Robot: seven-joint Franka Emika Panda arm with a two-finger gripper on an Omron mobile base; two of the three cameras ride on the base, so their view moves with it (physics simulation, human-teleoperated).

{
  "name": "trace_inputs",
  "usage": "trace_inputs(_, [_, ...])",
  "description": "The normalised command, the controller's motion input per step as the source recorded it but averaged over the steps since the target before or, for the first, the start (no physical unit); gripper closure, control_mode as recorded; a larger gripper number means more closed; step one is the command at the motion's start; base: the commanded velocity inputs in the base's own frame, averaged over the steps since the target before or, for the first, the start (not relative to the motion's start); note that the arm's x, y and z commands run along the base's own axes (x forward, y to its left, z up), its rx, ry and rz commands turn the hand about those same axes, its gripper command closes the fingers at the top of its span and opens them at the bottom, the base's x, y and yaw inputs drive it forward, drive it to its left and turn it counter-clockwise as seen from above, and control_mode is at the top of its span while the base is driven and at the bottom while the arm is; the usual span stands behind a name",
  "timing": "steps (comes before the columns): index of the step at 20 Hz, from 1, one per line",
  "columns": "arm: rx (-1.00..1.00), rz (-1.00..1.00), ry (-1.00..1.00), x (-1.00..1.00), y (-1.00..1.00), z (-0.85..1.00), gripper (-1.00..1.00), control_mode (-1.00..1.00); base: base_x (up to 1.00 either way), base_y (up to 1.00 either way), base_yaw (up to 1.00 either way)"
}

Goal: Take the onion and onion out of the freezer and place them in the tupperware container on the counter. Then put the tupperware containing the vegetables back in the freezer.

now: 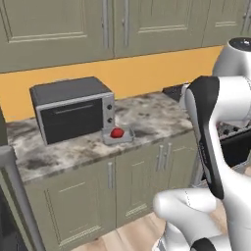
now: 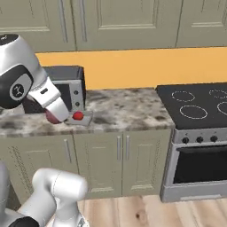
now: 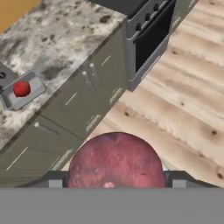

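A dull pinkish-red onion (image 3: 114, 159) sits between my gripper's (image 3: 114, 183) fingertips, and the gripper is shut on it. In the right base view this onion (image 2: 52, 118) hangs under my wrist, just left of the tupperware container (image 2: 82, 119) and above the counter's (image 2: 124, 108) front part. A brighter red onion (image 1: 116, 133) lies inside the small grey tupperware container (image 1: 128, 136), beside the toaster oven. From the hand, that container (image 3: 37, 89) with its onion (image 3: 21, 89) lies at the far left. The freezer's grey edge (image 1: 12, 191) shows at the lower left.
A silver-and-black toaster oven (image 1: 73, 109) stands on the counter (image 1: 147, 115) left of the container. A black stove (image 2: 197, 104) with an oven door (image 2: 199, 164) is to the right. Beige cabinets run above and below, over a wooden floor (image 3: 183, 100).
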Motion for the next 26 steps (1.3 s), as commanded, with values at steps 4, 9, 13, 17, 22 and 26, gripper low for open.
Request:
trace_inputs(4, [0.00, 0.00, 0.00, 0.00, 0.00, 0.00, 1.00, 1.00, 0.54, -0.09, 0.70])
trace_inputs(9, [0.00, 0.00, 0.00, 0.00, 0.00, 0.00, 1.00, 1.00, 0.29, -0.38, 0.56])
trace_inputs(13, [0.00, 0.00, 0.00, 0.00, 0.00, 0.00, 1.00, 1.00, 0.52, -0.49, 0.37])
trace_inputs(17, [0.00, 0.00, 0.00, 0.00, 0.00, 0.00, 1.00, 1.00, 0.78, -0.41, 0.25])
trace_inputs(22, [0.00, 0.04, 0.00, -0.02, 0.00, -0.08, 1.00, -1.00, 0.23, -0.07, 0.17])
trace_inputs(26, [0.00, 0.15, 0.02, -0.06, -0.18, -0.64, 1.00, -1.00, 0.00, 0.00, 0.00])
